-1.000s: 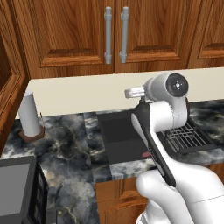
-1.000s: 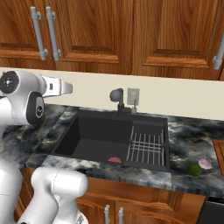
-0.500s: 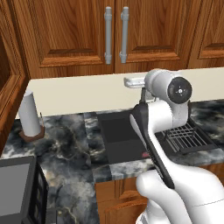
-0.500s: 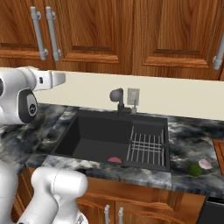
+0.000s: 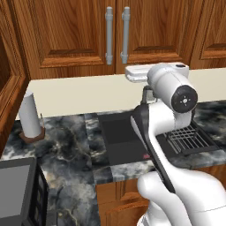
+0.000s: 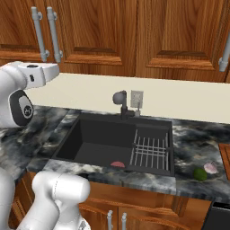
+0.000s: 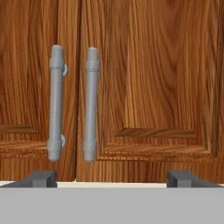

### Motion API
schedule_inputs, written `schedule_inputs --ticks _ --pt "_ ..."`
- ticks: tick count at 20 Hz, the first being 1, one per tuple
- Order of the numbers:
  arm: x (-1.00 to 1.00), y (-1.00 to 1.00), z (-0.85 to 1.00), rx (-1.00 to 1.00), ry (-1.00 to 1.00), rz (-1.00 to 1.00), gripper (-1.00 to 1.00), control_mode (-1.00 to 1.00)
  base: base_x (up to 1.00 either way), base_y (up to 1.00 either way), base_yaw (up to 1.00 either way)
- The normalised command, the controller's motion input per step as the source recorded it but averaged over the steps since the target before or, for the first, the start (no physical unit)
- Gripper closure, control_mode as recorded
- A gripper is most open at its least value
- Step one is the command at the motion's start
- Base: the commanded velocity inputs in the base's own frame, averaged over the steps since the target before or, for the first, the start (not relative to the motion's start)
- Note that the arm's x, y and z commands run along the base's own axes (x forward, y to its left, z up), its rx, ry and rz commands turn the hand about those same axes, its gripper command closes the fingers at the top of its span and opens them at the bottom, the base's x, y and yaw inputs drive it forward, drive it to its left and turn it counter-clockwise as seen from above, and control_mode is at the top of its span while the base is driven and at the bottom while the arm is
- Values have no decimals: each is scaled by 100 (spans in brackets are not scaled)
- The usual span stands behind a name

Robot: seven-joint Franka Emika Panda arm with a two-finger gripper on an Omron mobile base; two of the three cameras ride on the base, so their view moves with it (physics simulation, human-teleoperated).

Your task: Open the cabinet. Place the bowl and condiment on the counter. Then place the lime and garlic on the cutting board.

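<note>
Reddish-brown wood faces the arm: the cabinet (image 7: 131, 87) hangs above the bench (image 5: 75, 150) with both doors shut, its two grey bar handles (image 7: 90, 103) standing upright side by side at the middle seam. From the hand view the tool (image 7: 111, 178) points straight at those doors, its two dark tips spread wide apart with nothing between them, the handles off to the left of its centre line and well clear of both tips. From the left base view the white hand (image 5: 137, 73) sits raised just below the lower edge of the doors, slightly right of the handles.

Below, a black sink (image 6: 112, 141) is sunk into the marbled stone, with a wire rack (image 6: 150, 152) in its right half and a small red thing on its floor. Right of the sink, on the stone, the lime (image 6: 200, 174) and the garlic (image 6: 210, 168) lie just beside each other, near the corner of the cutting board (image 6: 225, 155) at the picture's edge. A white paper-towel roll (image 5: 30, 115) stands at the far left.
</note>
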Motion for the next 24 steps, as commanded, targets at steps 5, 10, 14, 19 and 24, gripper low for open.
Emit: schedule_inputs --ticks 5,10,14,19,24 --pt "0 2 0 0 -2 0 -100 -100 0 0 0" --pt "0 0 14 0 -1 -2 -100 -100 0 0 0" --pt "0 0 21 0 -3 -1 -100 -100 0 0 0" --pt "4 0 19 0 -1 0 -100 -100 0 0 0" --pt "19 17 8 -1 0 0 -100 -100 0 0 0"
